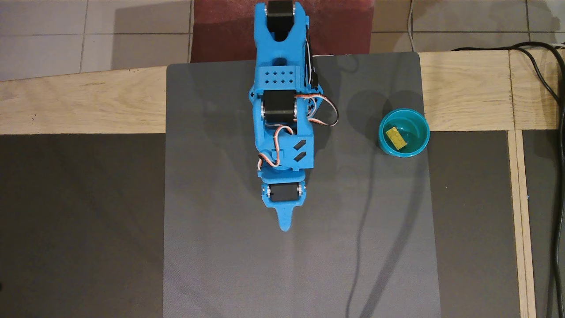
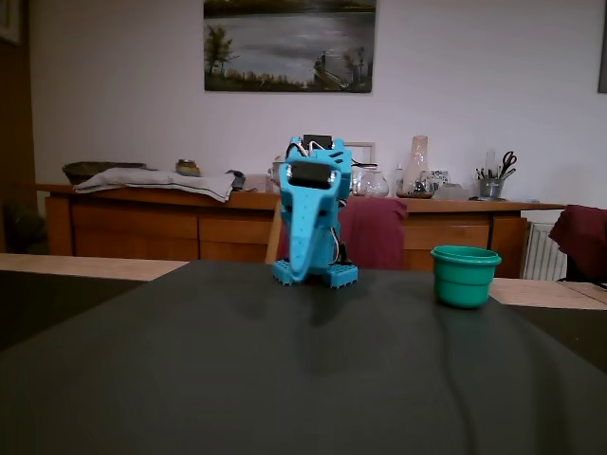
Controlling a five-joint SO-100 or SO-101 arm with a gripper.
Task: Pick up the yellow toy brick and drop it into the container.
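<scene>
The yellow toy brick (image 1: 396, 138) lies inside the teal-blue cup (image 1: 423, 136), tilted against its left inner side in the overhead view. The cup stands on the right part of the grey mat, and in the fixed view (image 2: 465, 280) its wall hides the brick. My blue gripper (image 1: 285, 221) is folded down at the mat's middle, well left of the cup, fingers together and empty. In the fixed view the gripper (image 2: 302, 270) points down toward the mat in front of the arm's base.
The grey mat (image 1: 220, 198) covers the table between wooden strips. A black cable (image 1: 554, 132) runs along the right edge. A sideboard with clutter and a red-draped chair (image 2: 375, 232) stand behind the table.
</scene>
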